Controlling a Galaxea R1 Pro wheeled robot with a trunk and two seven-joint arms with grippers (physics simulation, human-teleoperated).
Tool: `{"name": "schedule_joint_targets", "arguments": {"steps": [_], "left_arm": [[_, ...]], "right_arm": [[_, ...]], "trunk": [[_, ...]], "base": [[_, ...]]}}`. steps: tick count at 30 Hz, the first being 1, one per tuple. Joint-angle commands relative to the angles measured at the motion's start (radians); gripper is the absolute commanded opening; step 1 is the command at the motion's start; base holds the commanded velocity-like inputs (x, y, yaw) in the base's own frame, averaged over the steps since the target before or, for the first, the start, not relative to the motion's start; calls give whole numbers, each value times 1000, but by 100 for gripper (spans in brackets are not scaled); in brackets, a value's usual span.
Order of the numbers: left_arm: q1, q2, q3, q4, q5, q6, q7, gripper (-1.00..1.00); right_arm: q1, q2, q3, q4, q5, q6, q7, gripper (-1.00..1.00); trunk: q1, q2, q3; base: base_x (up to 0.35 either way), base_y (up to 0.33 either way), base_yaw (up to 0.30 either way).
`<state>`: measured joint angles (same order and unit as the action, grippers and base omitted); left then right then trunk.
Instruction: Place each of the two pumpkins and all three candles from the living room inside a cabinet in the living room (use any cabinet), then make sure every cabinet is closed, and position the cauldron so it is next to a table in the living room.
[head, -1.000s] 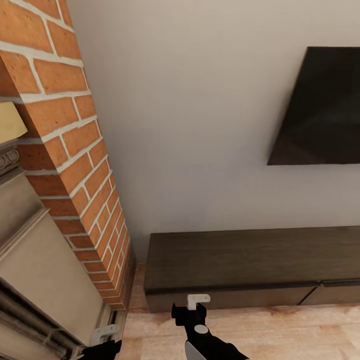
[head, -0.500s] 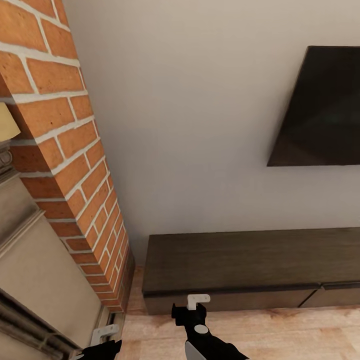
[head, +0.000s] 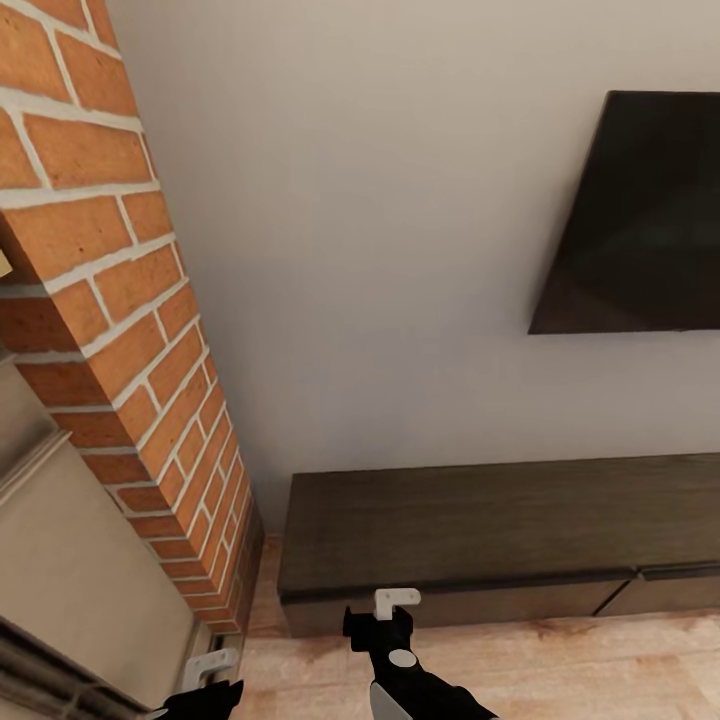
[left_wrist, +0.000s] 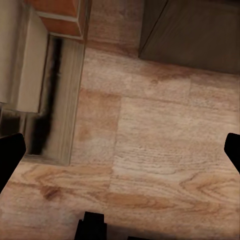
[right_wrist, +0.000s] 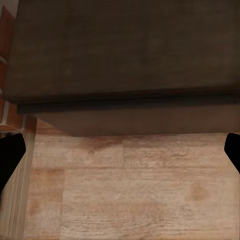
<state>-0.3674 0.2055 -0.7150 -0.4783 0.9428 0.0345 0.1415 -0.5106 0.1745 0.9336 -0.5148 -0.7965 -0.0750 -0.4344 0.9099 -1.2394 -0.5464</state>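
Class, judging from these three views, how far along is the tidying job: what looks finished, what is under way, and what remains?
Done: the drawer fronts of the cabinet that show sit flush, shut. In hand: nothing. The left gripper and right gripper hang over the wood floor with jaws apart and empty, facing the cabinet beside the brick column. Left: no pumpkin, candle or cauldron can be seen here, so whether they are stored cannot be judged.

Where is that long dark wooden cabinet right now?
In the head view the cabinet sits low against the pale wall, just right of the brick column and under the dark screen, with its drawer fronts shut.
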Motion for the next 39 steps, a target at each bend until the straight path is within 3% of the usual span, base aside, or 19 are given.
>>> {"name": "schedule_joint_targets", "arguments": {"steps": [1,22,29,31,34,36,37,39], "left_arm": [[-1,2,-8,-3,7,2,9,100],[-1,2,-9,-3,7,1,9,100],[-1,2,-8,-3,7,2,9,100],[-1,2,-8,-3,7,2,8,100],[-1,3,-8,-3,6,1,8,100],[-1,3,-8,-3,5,1,7,100],[-1,3,-8,-3,5,1,7,100],[-1,3,-8,-3,5,1,7,100]], "right_arm": [[-2,0,8,1,-10,-8,-6,100],[-2,0,7,1,-13,-10,-6,100],[-2,0,-6,4,-40,-86,-10,100],[-2,0,-17,3,-88,-93,-10,100],[-2,0,-65,5,-245,-115,16,100],[-2,-33,-86,21,-363,-130,85,100],[-2,-47,-89,30,-391,-133,107,100],[-2,-86,-98,65,-488,-142,183,100]], "trunk": [[0,-1,-1],[0,-1,-1],[0,-1,-1],[0,-1,-1],[0,-1,-1],[0,-1,-1],[0,-1,-1],[0,-1,-1]], "base": [[36,-9,-1],[70,-1,0],[48,0,0],[72,0,0],[25,0,0],[8,0,0],[5,0,0],[3,0,0]]}}
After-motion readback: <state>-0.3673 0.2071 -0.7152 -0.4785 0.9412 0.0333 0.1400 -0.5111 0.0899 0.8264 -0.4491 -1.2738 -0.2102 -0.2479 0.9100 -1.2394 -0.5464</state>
